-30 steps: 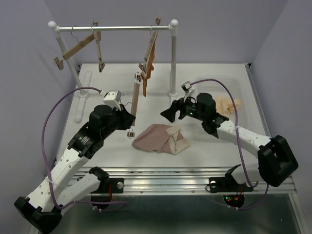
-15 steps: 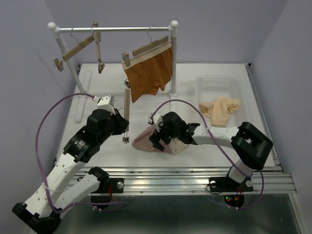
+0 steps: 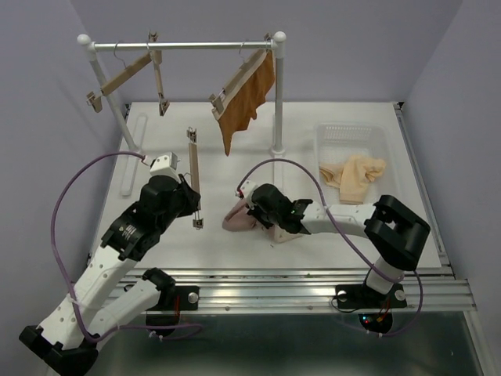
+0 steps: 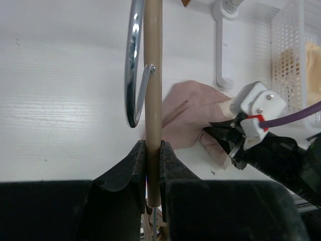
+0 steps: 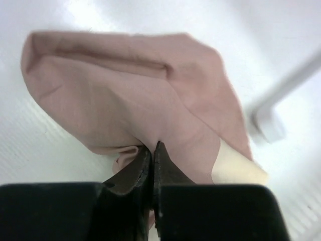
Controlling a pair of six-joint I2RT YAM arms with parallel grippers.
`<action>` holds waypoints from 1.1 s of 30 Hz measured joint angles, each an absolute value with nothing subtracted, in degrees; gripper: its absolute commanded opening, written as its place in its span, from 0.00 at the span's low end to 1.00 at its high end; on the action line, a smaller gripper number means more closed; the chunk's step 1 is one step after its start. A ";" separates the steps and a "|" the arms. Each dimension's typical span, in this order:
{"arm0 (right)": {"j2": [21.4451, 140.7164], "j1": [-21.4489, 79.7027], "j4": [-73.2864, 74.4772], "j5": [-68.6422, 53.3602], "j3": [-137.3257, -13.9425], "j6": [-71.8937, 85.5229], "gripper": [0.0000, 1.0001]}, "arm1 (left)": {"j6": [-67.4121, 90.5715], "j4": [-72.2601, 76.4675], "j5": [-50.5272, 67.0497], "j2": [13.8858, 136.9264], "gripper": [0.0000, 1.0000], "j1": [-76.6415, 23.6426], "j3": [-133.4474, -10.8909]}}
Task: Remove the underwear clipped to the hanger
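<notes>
**Right gripper [image 5: 152, 148] pinched shut on the dusty pink briefs [image 5: 125, 90]**

Its jaws are closed together with a fold of the pink fabric caught between the tips. The briefs lie crumpled on the white table [image 3: 172, 117], near the front edge and roughly at the middle. A paler cream patch shows at one corner of them.

The left gripper [image 4: 152, 150] is clamped on the bar of a loose wooden hanger [image 4: 153, 75], whose metal hook curves beside it. This hanger is off the rail and stands just left of the pink briefs.

The rust brown briefs [image 3: 246, 98] hang clipped to a tilted hanger [image 3: 235, 82] on the rail [image 3: 196, 45], at its right end. The pale cream briefs [image 3: 356, 174] lie in the clear basket [image 3: 352, 135] at the right of the table.
</notes>
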State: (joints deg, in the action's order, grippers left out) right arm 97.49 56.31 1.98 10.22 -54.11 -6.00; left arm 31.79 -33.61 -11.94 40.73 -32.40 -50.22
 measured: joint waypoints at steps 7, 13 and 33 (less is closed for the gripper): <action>85.12 49.58 2.98 22.09 -55.02 0.34 0.01 | 31.77 -33.54 -15.11 46.87 0.00 -32.40 -54.48; 74.63 39.55 2.70 30.09 -60.64 0.93 0.01 | 30.55 -33.39 -16.62 51.22 0.00 -32.14 -57.89; 75.31 21.45 3.14 35.86 -61.41 3.20 1.00 | 19.29 -28.27 -19.99 68.01 0.00 -27.53 -74.32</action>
